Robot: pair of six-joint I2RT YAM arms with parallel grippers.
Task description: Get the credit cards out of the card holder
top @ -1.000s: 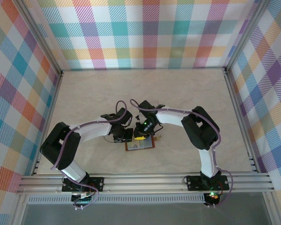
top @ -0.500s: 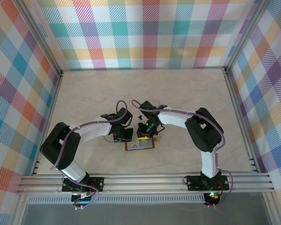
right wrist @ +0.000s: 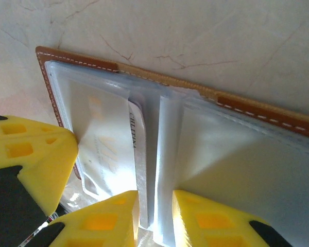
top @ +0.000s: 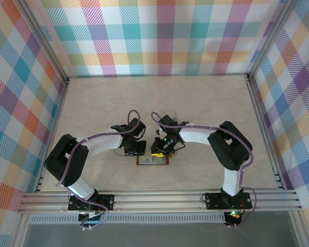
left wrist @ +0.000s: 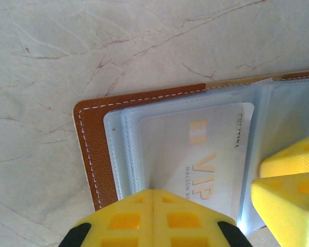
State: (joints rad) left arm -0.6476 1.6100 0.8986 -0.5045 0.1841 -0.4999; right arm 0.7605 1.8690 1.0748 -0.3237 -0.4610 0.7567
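Observation:
The card holder (top: 153,160) is a brown wallet (left wrist: 91,149) lying open on the table, clear sleeves up. A whitish credit card (left wrist: 206,154) marked VIP sits in its left sleeve. My left gripper (left wrist: 153,203) is shut, its tips pressing down on that sleeve, seen from above at the wallet's left end (top: 135,150). My right gripper (right wrist: 155,218) stands at the wallet's fold (top: 158,150), fingers narrowly apart. Between them stick up the card's end (right wrist: 140,154) and a clear sleeve fold (right wrist: 167,170). The wallet's stitched brown rim (right wrist: 82,60) runs behind.
The wallet lies near the table's front, on marble-look tabletop (top: 159,103). Checked walls enclose the back and sides. An aluminium rail (top: 159,198) runs along the near edge. Both grippers stand close together over the wallet.
My right gripper has shifted slightly right and nearer, settling onto the wallet's fold. The left gripper has stayed where it was, but the wallet has shifted slightly left and turned a little, its right end nearer.

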